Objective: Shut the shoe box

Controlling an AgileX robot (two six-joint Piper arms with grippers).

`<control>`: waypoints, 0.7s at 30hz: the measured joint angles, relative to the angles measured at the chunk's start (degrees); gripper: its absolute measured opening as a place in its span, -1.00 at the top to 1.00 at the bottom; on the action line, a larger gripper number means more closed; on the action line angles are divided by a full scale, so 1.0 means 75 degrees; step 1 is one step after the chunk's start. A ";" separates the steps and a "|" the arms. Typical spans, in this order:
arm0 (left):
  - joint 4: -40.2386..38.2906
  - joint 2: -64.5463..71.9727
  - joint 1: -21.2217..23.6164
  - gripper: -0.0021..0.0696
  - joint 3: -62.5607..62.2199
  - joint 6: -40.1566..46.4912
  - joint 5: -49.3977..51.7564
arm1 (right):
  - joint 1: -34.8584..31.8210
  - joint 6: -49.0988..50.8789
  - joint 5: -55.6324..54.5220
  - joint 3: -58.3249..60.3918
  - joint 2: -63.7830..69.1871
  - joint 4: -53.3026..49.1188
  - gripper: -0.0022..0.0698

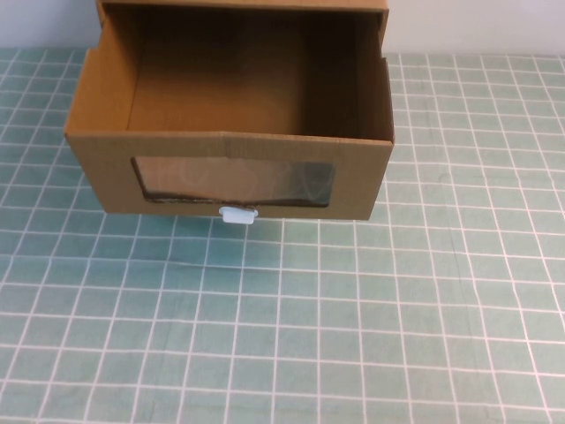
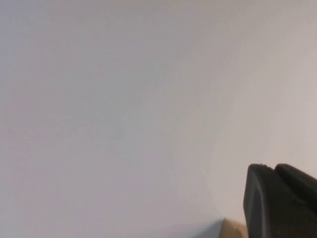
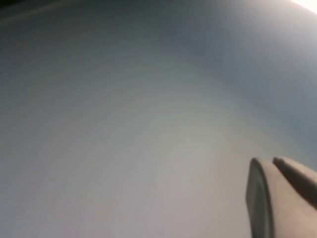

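The shoe box point(image 1: 229, 132) is brown cardboard and stands at the far middle of the table in the high view. Its drawer is pulled out toward me and is empty inside. The drawer front has a clear window point(image 1: 234, 183) with a small white pull tab point(image 1: 237, 215) below it. Neither arm shows in the high view. My left gripper point(image 2: 271, 167) shows only in the left wrist view, its dark fingers pressed together, facing a blank pale wall. My right gripper point(image 3: 270, 161) shows only in the right wrist view, fingers together, facing a blank grey surface.
The table is covered by a green mat with a white grid point(image 1: 353, 336). A white wall runs behind the box. A sliver of tan cardboard point(image 2: 233, 229) shows beside the left gripper in the left wrist view.
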 joint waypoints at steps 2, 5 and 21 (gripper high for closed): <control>0.0763 0.0000 0.0000 0.96 -0.0512 0.0000 0.0000 | 0.0000 0.0044 0.0269 -0.0590 0.0000 0.0000 0.98; 0.1721 0.0039 0.0000 0.96 -0.1456 0.0000 -0.0012 | 0.0000 0.0072 0.1037 -0.1633 0.0000 0.0017 0.98; 0.2346 0.4602 0.0000 0.96 -0.6717 -0.0020 0.6281 | 0.0000 0.0206 0.8695 -0.7596 0.3976 0.0257 0.98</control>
